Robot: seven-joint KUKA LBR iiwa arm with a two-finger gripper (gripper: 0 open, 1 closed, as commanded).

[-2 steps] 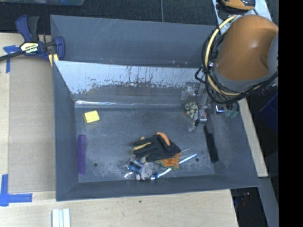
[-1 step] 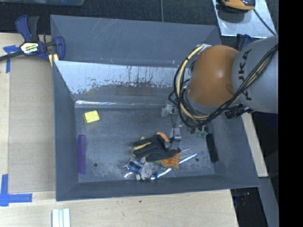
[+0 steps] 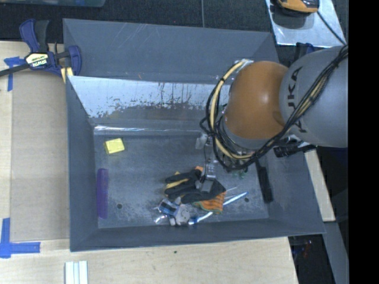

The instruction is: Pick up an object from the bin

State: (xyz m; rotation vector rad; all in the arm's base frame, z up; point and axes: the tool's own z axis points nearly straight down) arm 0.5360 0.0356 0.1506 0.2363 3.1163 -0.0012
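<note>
Black and yellow tool (image 3: 179,183) lies on a heap (image 3: 185,213) at the bin's (image 3: 80,176) six o'clock; gripper (image 3: 207,176) just beside, at its three o'clock; clenched or released, cannot tell

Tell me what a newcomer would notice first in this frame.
The arm's orange wrist cover dominates the right, with the gripper down at a heap of small dark, orange and blue things near the front of the bin. Off to the left lie a yellow block and a purple stick, well apart from the heap.
</note>
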